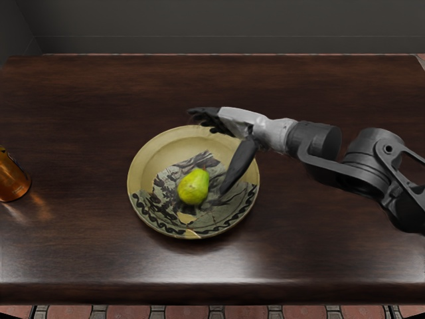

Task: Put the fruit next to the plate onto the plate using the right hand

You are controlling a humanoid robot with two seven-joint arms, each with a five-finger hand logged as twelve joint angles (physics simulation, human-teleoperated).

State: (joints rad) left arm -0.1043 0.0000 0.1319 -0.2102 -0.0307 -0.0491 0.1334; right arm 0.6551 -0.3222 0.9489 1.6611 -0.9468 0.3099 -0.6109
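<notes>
The placing looks done: the green fruit (pixel 193 186) lies on the plate (pixel 143 163), nearer the bench's (pixel 99 93) front edge, while the right hand (pixel 229 123) hangs spread just beside it, holding nothing, with only pulling clear left.

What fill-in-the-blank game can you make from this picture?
1. The green pear lies on the ___.
2. The arm of the hand comes in from the picture's ___ side.
3. An orange cup stands at the table's ___ edge.
Missing words: plate, right, left.
</notes>
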